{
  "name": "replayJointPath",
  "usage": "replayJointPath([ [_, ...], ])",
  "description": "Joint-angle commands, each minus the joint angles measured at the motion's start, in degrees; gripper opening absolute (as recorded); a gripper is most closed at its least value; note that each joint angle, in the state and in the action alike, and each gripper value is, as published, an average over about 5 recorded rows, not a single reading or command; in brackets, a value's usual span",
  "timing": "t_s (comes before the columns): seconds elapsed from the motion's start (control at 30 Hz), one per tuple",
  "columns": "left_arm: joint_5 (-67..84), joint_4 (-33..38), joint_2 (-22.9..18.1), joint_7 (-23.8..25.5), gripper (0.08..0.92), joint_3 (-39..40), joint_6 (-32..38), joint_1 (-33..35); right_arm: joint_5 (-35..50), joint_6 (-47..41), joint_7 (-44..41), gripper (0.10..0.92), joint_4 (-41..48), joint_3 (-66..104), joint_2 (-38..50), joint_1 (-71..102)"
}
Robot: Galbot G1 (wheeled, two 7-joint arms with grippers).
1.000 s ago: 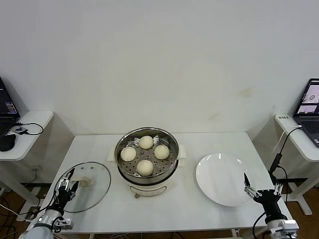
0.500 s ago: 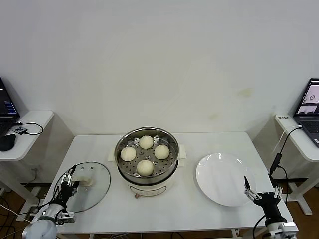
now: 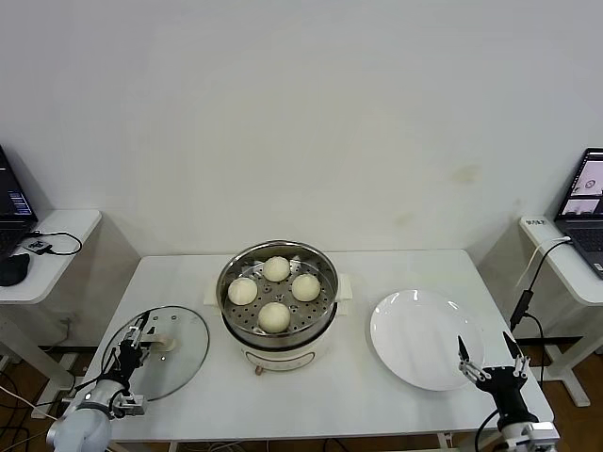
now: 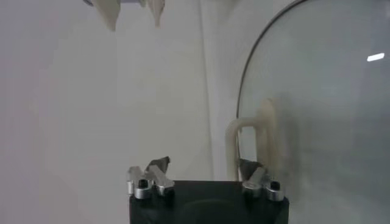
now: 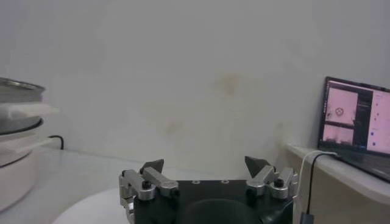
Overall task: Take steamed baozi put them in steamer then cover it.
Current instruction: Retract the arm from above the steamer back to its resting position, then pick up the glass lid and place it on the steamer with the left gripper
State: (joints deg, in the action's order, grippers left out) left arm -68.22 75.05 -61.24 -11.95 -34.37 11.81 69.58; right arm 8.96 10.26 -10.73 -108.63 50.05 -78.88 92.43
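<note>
Four buns (image 3: 275, 292) already in the steamer (image 3: 277, 294), mid-counter; only the covering left, judging by the layout; lid (image 3: 160, 351) flat on the counter (image 3: 311, 395) to the steamer's left, close beside it, bar handle (image 3: 162, 341) up.

Left hand (image 3: 133, 341) down at the lid's handle, fingers partly closed, one each side of the bar in the wrist view (image 4: 204, 173); firm contact not visible, so cannot tell whether anything is gripped yet.

To do the step well: centre on the bar before closing fully, so the lid hangs level rather than tipping; close firmly, glass being heavy and slick; lift straight up until the metal rim clears the counter, no dragging; carry high enough to pass over the steamer's rim and the bun tops; line up rim to rim, lower gently, let go only once seated all round.

Right hand (image 3: 489, 363) parked at the near right corner beside the white plate (image 3: 426, 337), fingers spread wide and empty; best kept there, clear of the path.
</note>
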Motion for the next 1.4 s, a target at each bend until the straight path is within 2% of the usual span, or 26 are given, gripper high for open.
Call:
replayJointPath([
  [0.03, -0.07, -1.87, 0.13, 0.13, 0.559, 0.22, -0.06, -0.48, -0.09, 0.05, -0.08, 0.823, 0.06, -0.09, -0.1, 0.07],
  [0.5, 4.82, -1.55, 0.02, -4.31, 0.167, -0.83, 2.03, 0.71, -0.91, 0.04, -0.17, 0.823, 0.87, -2.08, 0.14, -0.45],
  [0.7, 5.7, 5.93, -0.5, -6.31, 0.145, -4.37, 0.71, 4.82, -1.25, 0.11, -0.23, 0.823, 0.91, -3.09, 0.47, -0.89],
  [0.87, 6.29, 15.58, -0.92, -5.04, 0.145, -8.92, -2.86, 11.72, -1.74, 0.44, -0.33, 0.823, 1.53, -4.05, 1.04, -1.08],
  [1.13, 7.87, 33.16, -1.24, 4.41, 0.145, -15.75, -11.18, 20.04, -2.58, 0.8, -0.33, 0.823, 1.92, -5.18, 1.35, -1.77],
  [1.27, 8.97, 38.18, -0.26, 8.5, 0.145, -17.1, -13.68, 20.96, -2.84, 0.95, -0.32, 0.823, 1.77, -5.33, 1.62, -1.79],
  [1.4, 11.44, 42.67, 2.18, 12.14, 0.145, -15.2, -16.73, 20.01, -3.51, 1.13, -0.24, 0.823, 1.76, -5.48, 1.65, -1.67],
])
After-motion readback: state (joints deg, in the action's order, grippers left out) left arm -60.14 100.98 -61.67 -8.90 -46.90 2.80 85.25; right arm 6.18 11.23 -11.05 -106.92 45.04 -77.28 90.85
